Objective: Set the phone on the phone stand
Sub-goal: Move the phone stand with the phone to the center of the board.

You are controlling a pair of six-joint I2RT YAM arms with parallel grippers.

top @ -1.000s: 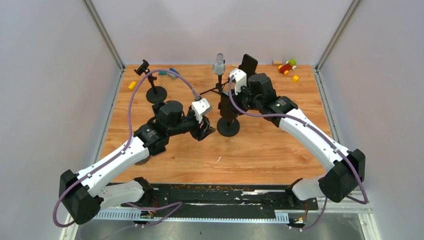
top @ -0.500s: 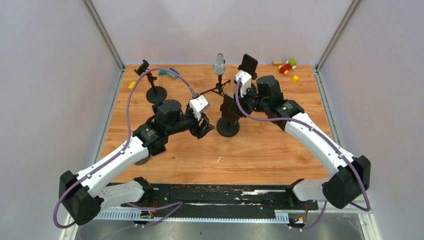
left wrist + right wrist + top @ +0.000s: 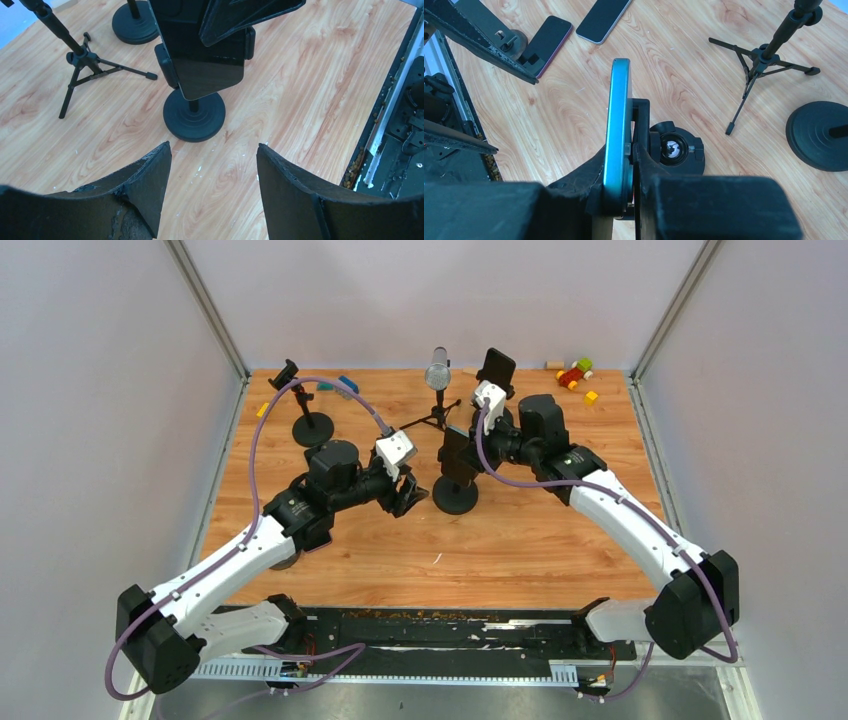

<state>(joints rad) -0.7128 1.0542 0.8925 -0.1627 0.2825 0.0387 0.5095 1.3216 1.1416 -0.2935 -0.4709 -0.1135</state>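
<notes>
The right gripper (image 3: 468, 440) is clamped on the phone (image 3: 618, 130), holding it upright and edge-on against the cradle of the phone stand (image 3: 456, 495) at the middle of the surface (image 3: 540, 540). The left gripper (image 3: 212, 150) hovers just left of the stand, jaws apart and empty, facing the phone's dark screen.
</notes>
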